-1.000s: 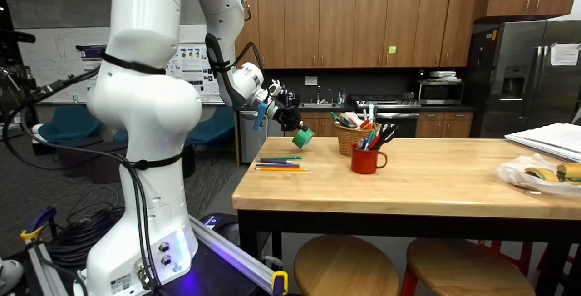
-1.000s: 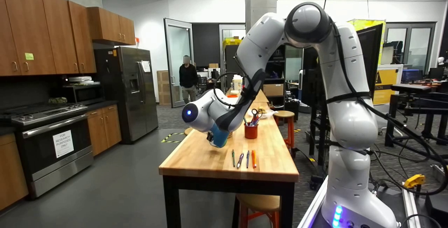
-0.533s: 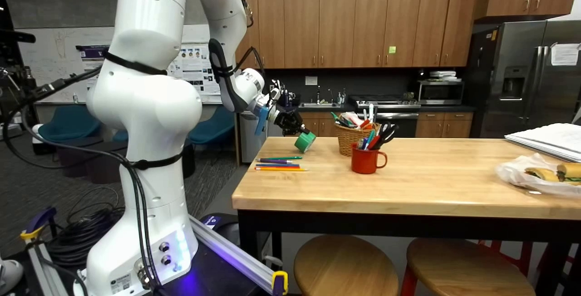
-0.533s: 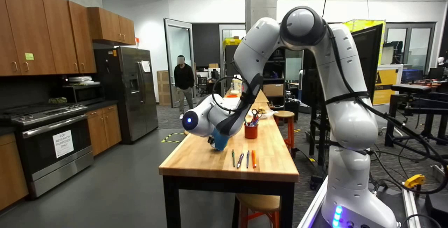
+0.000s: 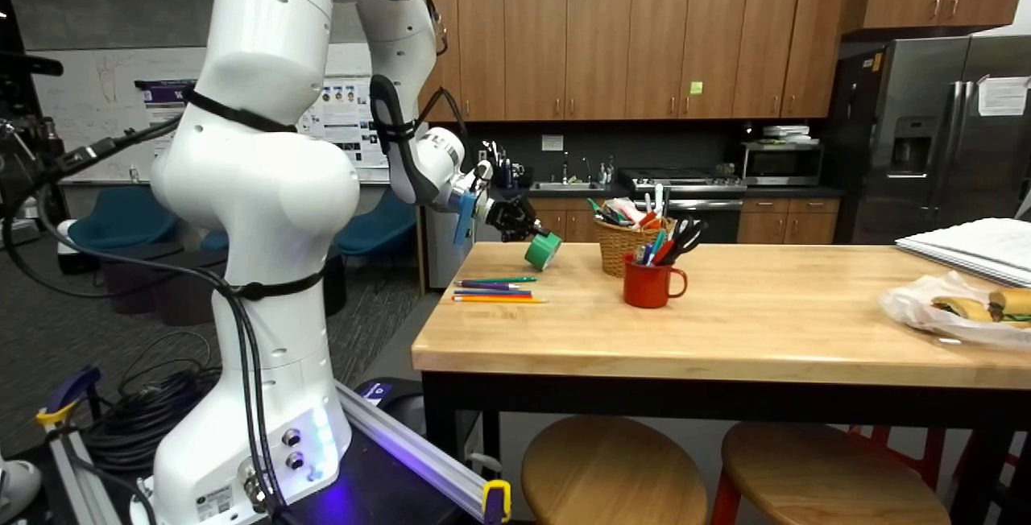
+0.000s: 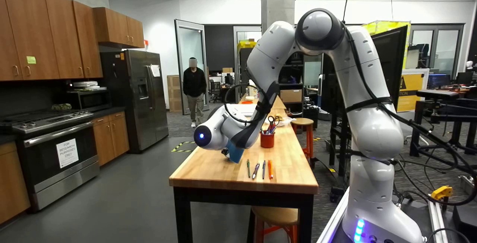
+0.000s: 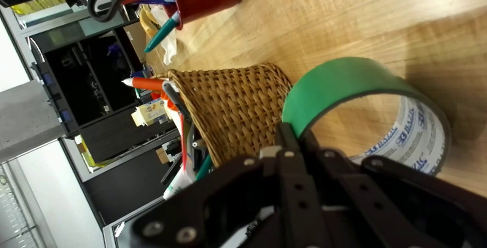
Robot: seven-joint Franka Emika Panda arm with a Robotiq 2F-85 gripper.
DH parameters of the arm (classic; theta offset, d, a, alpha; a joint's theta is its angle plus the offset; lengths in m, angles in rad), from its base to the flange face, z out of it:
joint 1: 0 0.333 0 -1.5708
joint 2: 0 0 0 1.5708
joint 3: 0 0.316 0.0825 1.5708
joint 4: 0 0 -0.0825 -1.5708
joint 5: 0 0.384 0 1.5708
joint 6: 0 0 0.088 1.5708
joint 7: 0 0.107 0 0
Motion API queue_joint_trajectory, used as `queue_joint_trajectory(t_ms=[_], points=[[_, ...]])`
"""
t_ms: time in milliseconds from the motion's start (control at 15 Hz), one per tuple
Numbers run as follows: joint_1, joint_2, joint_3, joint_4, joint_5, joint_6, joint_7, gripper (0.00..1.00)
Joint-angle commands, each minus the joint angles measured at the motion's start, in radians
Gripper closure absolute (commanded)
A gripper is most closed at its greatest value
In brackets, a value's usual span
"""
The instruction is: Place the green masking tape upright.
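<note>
The green masking tape [image 5: 543, 251] is a green ring with a white printed inner core. My gripper [image 5: 535, 229] is shut on one side of its wall, one finger outside and one inside the hole. In the wrist view, the fingertips [image 7: 298, 135] pinch the near left edge of the tape [image 7: 342, 77], and wood shows through the hole. The roll is tilted, low over the far left part of the table [image 5: 765, 332]. I cannot tell if its lower edge touches the wood. In an exterior view, the wrist and a blue piece [image 6: 235, 151] hide the fingers and the tape.
A wicker basket [image 5: 617, 250] of pens stands just beyond the tape, close in the wrist view [image 7: 236, 107]. A red mug [image 5: 646, 287] of scissors and pens is beside it. Several pens [image 5: 495, 297] lie nearby. A wrapped sandwich [image 5: 962, 309] lies farther off.
My arm has come down and my gripper, still holding the tape, has moved slightly lower and to the right in an exterior view. A person in the background has walked closer.
</note>
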Motion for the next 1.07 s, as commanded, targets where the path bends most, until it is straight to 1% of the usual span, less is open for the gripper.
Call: queue_joint_trajectory(t_ms=[0, 67, 200, 667, 733, 1000], points=[[0.007, 0.024, 0.003, -0.009, -0.024, -0.022, 0.024, 0.85], [0.008, 0.023, 0.005, -0.010, -0.016, -0.023, 0.023, 0.69], [0.007, 0.023, 0.010, -0.018, 0.001, -0.016, 0.015, 0.59], [0.011, 0.018, 0.033, -0.045, 0.016, 0.010, 0.015, 0.10], [0.012, 0.018, 0.038, -0.048, 0.017, 0.013, 0.015, 0.02], [0.012, 0.010, 0.052, -0.050, 0.023, 0.034, 0.021, 0.00]])
